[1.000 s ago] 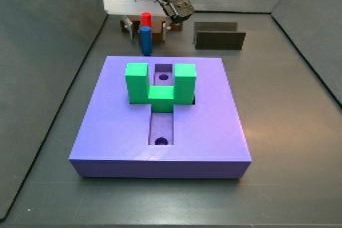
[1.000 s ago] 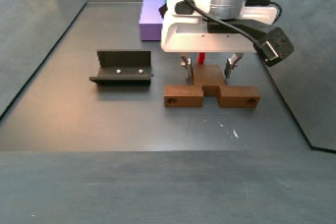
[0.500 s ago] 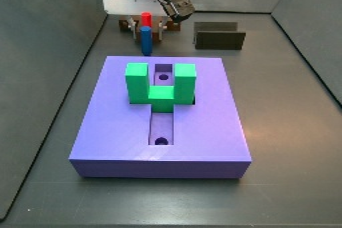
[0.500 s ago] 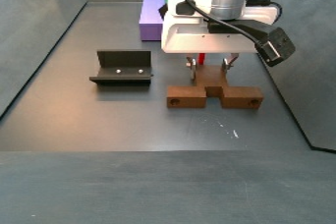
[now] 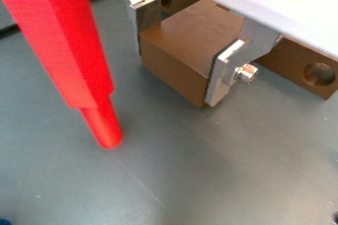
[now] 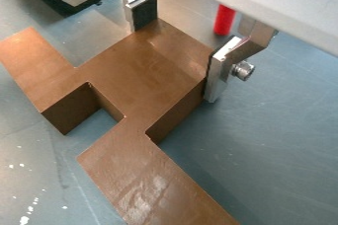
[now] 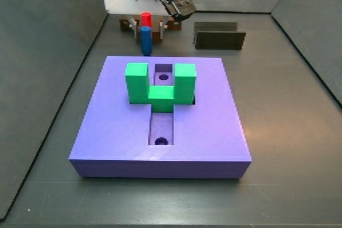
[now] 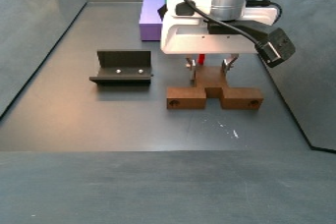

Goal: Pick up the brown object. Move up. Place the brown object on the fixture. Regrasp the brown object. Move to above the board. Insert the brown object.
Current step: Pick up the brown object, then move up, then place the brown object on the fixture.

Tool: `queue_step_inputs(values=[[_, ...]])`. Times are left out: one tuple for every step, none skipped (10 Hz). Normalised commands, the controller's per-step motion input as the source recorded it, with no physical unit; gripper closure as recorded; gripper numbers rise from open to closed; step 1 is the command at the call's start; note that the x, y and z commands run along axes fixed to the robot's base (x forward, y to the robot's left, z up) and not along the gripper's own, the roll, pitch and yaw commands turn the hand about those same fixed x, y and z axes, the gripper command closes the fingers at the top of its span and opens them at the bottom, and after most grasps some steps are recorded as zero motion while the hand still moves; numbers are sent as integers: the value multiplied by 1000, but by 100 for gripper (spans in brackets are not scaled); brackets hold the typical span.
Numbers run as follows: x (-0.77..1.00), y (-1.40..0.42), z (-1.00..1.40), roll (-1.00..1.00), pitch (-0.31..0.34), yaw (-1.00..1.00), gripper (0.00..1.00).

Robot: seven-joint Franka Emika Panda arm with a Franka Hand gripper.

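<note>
The brown object [image 8: 186, 97] lies flat on the dark floor, its cross arms spread to either side in a side view. My gripper [image 8: 210, 68] reaches down onto its middle stem. In both wrist views the two silver fingers press against opposite sides of the brown block [image 5: 185, 61] [image 6: 126, 81], so the gripper [image 5: 185, 39] [image 6: 185, 39] is shut on it. The fixture [image 8: 121, 68] [image 7: 219, 37] stands apart, beside the brown object. The purple board [image 7: 214, 122] [image 8: 149, 14] carries a green U-shaped block [image 7: 160, 82].
A blue peg and a red peg stand close beside the gripper [image 7: 156, 27]; the red one [image 5: 66, 51] looms next to the fingers. Dark walls enclose the floor on all sides.
The fingers have drawn closer together around the brown object's stem since a second ago. Between half a second ago and now nothing visibly moves.
</note>
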Motion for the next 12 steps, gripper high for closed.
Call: queue_step_inputs(values=[[0,0,0,0,0,0,100],[0,0,0,0,0,0,100],[0,0,0,0,0,0,100],[0,0,0,0,0,0,100],[0,0,0,0,0,0,100],[0,0,0,0,0,0,100],[0,0,0,0,0,0,100],[0,0,833,0,0,0,100],[62,41,826,5,-14,23,100],[21,39,615,7,21,17,100],[14,18,317,19,-1,3,100],[0,0,0,-6,0,0,100]])
